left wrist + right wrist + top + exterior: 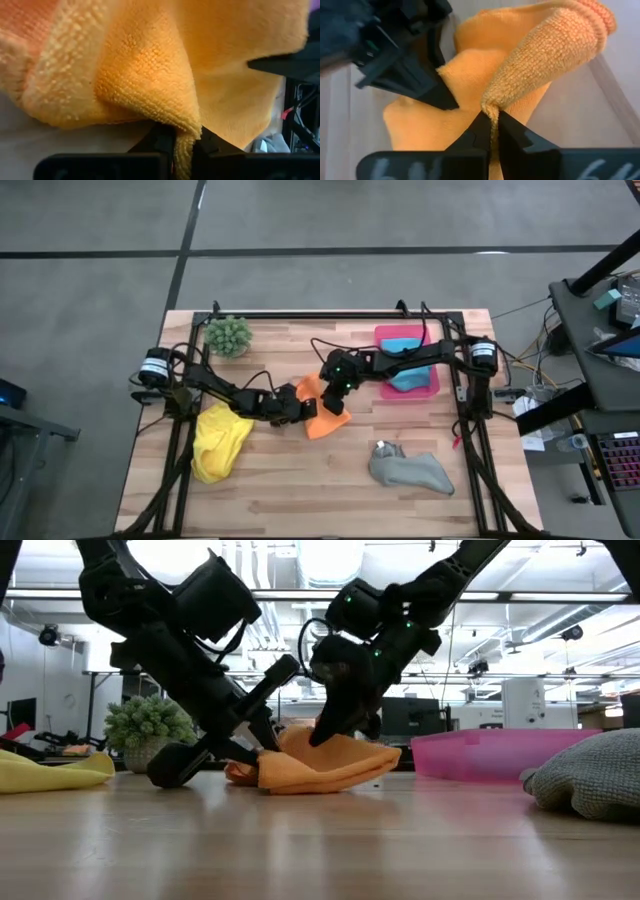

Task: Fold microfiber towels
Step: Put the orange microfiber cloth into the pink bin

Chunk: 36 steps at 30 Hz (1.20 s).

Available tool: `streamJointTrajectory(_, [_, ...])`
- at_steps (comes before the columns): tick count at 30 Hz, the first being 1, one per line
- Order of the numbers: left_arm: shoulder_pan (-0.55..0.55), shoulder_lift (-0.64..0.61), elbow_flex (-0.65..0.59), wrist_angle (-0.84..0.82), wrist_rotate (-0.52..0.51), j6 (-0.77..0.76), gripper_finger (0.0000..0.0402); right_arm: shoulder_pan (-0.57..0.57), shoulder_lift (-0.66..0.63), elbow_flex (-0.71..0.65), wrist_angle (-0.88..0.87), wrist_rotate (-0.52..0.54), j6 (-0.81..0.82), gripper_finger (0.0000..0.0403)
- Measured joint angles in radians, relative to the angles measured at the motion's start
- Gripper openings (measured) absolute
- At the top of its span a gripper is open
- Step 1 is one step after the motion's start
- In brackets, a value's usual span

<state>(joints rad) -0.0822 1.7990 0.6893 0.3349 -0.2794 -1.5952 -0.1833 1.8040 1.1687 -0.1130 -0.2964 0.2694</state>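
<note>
Grey towel (pixel 590 780) is lying nearest, beside the pink tray (pixel 428 385) holding a blue towel (pixel 402 345). Both hands, left (pixel 300 408) and right (pixel 335 387), are pinching the orange towel (pixel 325 420) on the wooden worktop (pixel 300 480) (yellow towel (pixel 220 442) lying aside).

You see an orange microfiber towel (pixel 322 416), a yellow one (pixel 218 442), a grey one (pixel 412 471), a blue one (pixel 403 360) on a flat pink tray (pixel 428 387), on a pale wooden worktop (pixel 300 490).

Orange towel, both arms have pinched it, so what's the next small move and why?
Probably lift both pinched edges together and draw them apart to spread the cloth. The left gripper and right gripper are each shut on a fold of the orange towel, which lies bunched on the table, too crumpled to fold neatly yet.
</note>
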Motion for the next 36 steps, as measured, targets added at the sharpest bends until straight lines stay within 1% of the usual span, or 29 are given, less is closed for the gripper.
streamJointTrajectory(4, [0.0, -0.027, 0.012, -0.004, -0.048, 0.064, 0.0004, 0.002, -0.031, -0.004, -0.017, 0.008, -0.008, 0.0009])
streamJointTrajectory(6, [0.005, -0.028, 0.024, -0.013, -0.075, 0.129, 0.0004, 0.002, -0.053, -0.01, -0.031, 0.01, -0.011, 0.0009])
streamJointTrajectory(8, [0.014, -0.028, 0.041, -0.018, -0.097, 0.184, 0.0003, 0.002, -0.075, -0.012, -0.042, 0.035, -0.019, 0.0009])
streamJointTrajectory(11, [0.019, -0.03, 0.068, -0.009, -0.093, 0.221, 0.0003, 0.002, -0.109, -0.015, -0.092, 0.085, -0.028, 0.0009])
streamJointTrajectory(17, [0.035, -0.032, 0.146, -0.003, -0.077, 0.349, 0.0002, 0.002, -0.178, -0.053, -0.124, 0.101, -0.027, 0.0009])
streamJointTrajectory(23, [0.046, -0.033, 0.204, -0.004, -0.053, 0.435, 0.0002, 0.001, -0.294, -0.131, -0.147, 0.166, -0.02, 0.0009])
streamJointTrajectory(25, [0.054, -0.033, 0.214, -0.003, -0.05, 0.444, 0.0002, 0.001, -0.335, -0.155, -0.152, 0.169, -0.006, 0.0009])
streamJointTrajectory(28, [0.068, -0.033, 0.234, -0.003, -0.048, 0.496, 0.0002, 0.002, -0.399, -0.182, -0.171, 0.18, 0.008, 0.0009])
streamJointTrajectory(36, [0.104, -0.028, 0.35, -0.003, -0.031, 0.663, 0.0002, 0.002, -0.538, -0.217, -0.264, 0.309, 0.026, 0.0009])
